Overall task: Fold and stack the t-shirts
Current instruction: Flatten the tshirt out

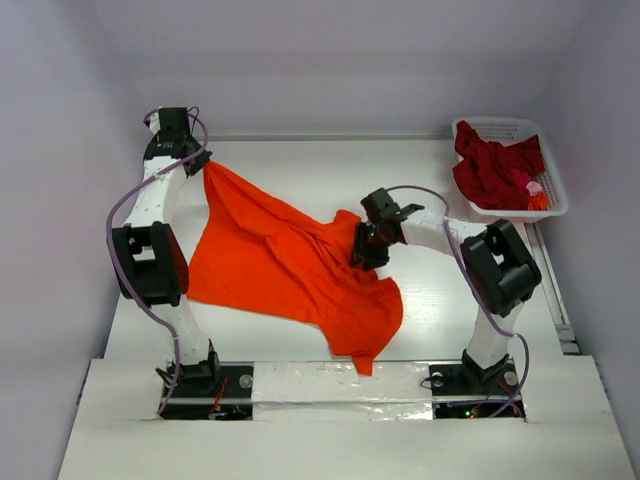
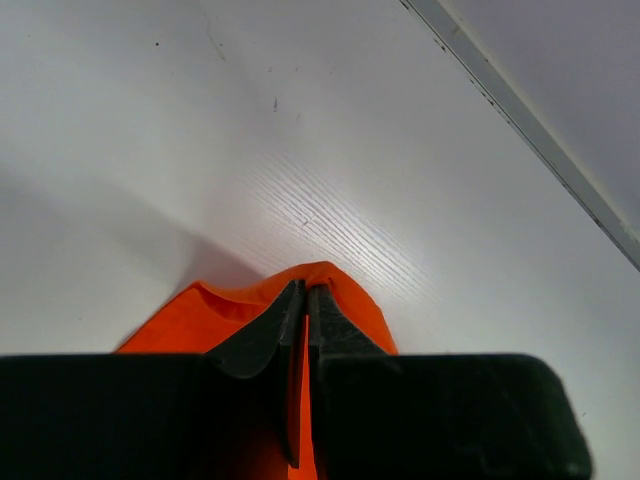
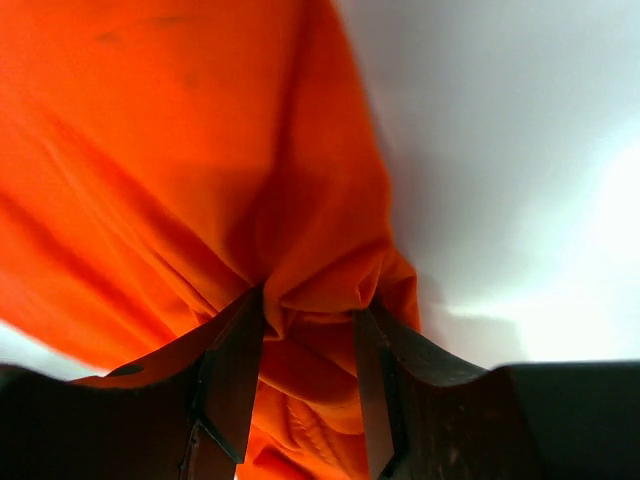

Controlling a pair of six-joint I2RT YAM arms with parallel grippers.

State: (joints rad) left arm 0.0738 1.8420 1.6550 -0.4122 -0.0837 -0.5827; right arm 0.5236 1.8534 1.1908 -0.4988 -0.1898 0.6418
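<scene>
We see the soft orange shirt [image 1: 280,262] draped in wrinkles over the smooth table [image 1: 300,170]. Left gripper [image 2: 308,300] pinches a thin corner; right gripper [image 3: 310,325] clamps a thick bunch. Only the top view shows the red shirt [image 1: 488,165] in the lattice basket [image 1: 554,205].

- Top view: from high behind, looking down on the whole table [image 1: 300,165].
- Left wrist: close, past the left gripper [image 2: 306,292] onto the table.
- Right wrist: close, right gripper [image 3: 308,312] against the shirt [image 3: 150,150].
- All three share the shirt.
</scene>
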